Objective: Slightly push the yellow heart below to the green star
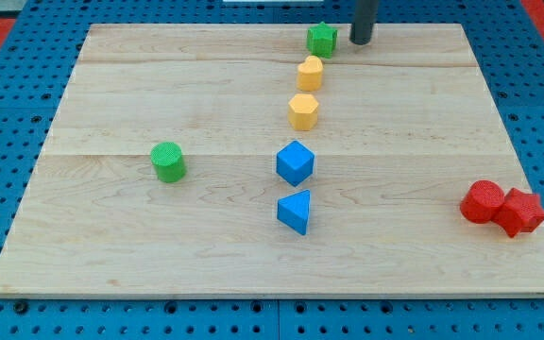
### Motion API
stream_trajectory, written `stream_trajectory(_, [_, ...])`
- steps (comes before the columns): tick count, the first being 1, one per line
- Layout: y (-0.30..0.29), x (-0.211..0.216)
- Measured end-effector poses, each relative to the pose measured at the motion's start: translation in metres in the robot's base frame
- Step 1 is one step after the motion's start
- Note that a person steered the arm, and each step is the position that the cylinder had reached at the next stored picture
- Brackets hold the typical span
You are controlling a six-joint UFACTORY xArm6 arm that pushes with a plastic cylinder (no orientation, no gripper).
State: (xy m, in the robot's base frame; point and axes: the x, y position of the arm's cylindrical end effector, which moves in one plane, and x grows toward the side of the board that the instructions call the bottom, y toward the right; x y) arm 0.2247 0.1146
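Observation:
The green star [322, 39] sits near the top edge of the wooden board [159, 94]. The yellow heart [310, 73] lies just below it, a small gap apart. A yellow hexagon [303, 111] lies below the heart. My tip [361, 41] is at the view's top, just right of the green star and up-right of the yellow heart, touching neither.
A blue cube [295, 162] and a blue triangular block [295, 212] lie in line below the hexagon. A green cylinder [168, 161] stands at the left. Two red blocks [503, 208] touch each other near the board's right edge.

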Motion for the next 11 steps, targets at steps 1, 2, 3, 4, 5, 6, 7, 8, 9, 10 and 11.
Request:
stream_trajectory(1, [-0.015, 0.000])
stream_trajectory(2, [-0.045, 0.000])
stream_trajectory(3, [-0.035, 0.012])
stream_trajectory(4, [0.053, 0.068])
stream_trajectory(5, [0.049, 0.081])
stream_trajectory(6, [-0.014, 0.081])
stream_trajectory(7, [-0.028, 0.081])
stream_trajectory(8, [-0.051, 0.071])
stream_trajectory(9, [-0.062, 0.070])
stream_trajectory(10, [-0.014, 0.101])
stream_trajectory(11, [-0.004, 0.137])
